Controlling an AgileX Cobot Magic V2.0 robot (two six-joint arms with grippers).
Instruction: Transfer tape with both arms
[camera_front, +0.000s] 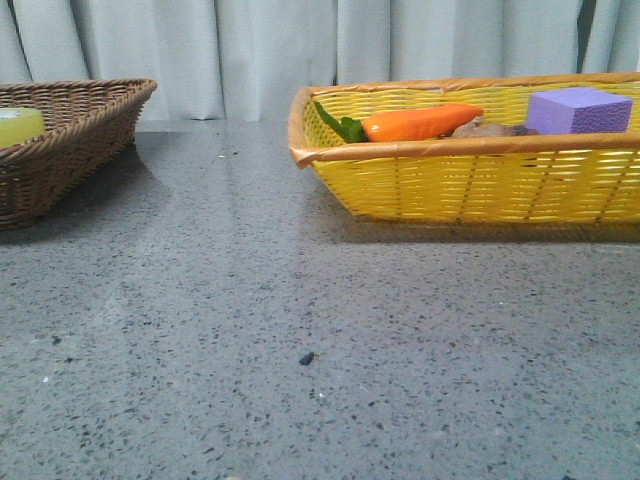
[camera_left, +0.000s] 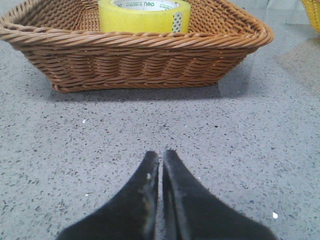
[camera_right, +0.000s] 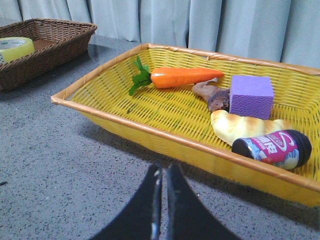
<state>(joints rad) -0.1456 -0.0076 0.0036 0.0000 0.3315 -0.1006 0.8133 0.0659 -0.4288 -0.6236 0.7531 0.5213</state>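
The tape (camera_left: 144, 15), a wide yellow roll with a white core and green lettering, stands inside the brown wicker basket (camera_left: 135, 55). It also shows in the front view (camera_front: 18, 124) and in the right wrist view (camera_right: 15, 48). My left gripper (camera_left: 161, 155) is shut and empty, low over the table, a short way in front of the brown basket. My right gripper (camera_right: 164, 169) is shut and empty, just in front of the yellow basket (camera_right: 165, 135). Neither arm shows in the front view.
The yellow basket (camera_front: 470, 180) at the right holds an orange carrot (camera_right: 175, 77), a purple foam block (camera_right: 251, 96), a brown figure (camera_right: 212, 95), a bread-like piece (camera_right: 240, 127) and a dark bottle (camera_right: 272, 148). Grey speckled tabletop (camera_front: 300, 330) lies between the baskets. Curtains hang behind.
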